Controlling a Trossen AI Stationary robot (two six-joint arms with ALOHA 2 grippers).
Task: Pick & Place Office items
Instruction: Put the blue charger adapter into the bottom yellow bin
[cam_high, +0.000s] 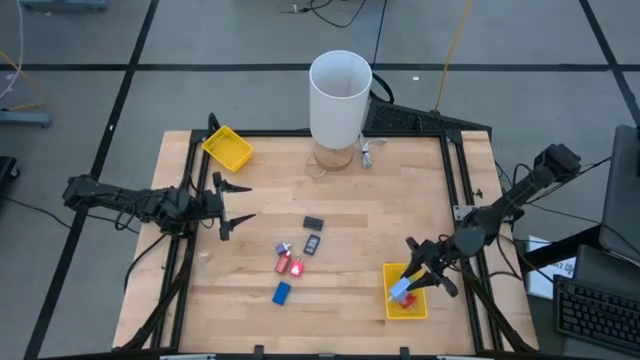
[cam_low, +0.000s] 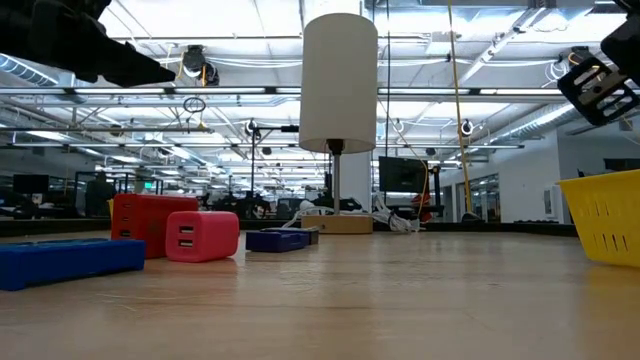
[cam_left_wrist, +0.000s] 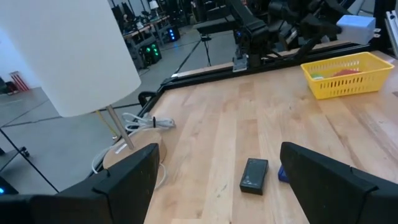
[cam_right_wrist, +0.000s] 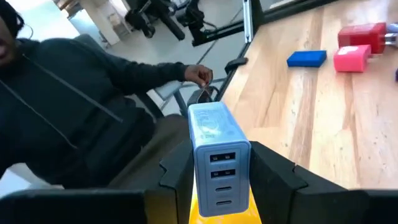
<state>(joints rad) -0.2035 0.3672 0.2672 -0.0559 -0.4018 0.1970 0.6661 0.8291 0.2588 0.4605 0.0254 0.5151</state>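
My right gripper (cam_high: 410, 284) is shut on a light-blue blocky office item (cam_right_wrist: 217, 152) and holds it over the yellow tray (cam_high: 407, 306) at the table's near right. My left gripper (cam_high: 244, 203) stands open above the table's left part, with nothing between its fingers. Other office items lie flat on the wood mid-table: a black one (cam_high: 313, 223), a dark one (cam_high: 312, 243), two red ones (cam_high: 290, 266) and a blue one (cam_high: 281, 292). A second yellow tray (cam_high: 228, 147) sits at the far left. My right gripper pinches the light-blue item by its two opposite long sides (cam_right_wrist: 196, 167) between its two fingers (cam_right_wrist: 273, 177). The fingers come roughly level from the table's right side. The item's far end juts out past the fingertips. It hangs clear above the yellow tray (cam_right_wrist: 225, 213).
A tall white cylinder (cam_high: 340, 95) stands on a thin post at the table's far middle, with cables (cam_high: 368, 152) beside its base. A person in a dark top (cam_right_wrist: 68, 106) sits beyond the table's near edge. Black frame rails (cam_high: 458, 180) run along the table's sides.
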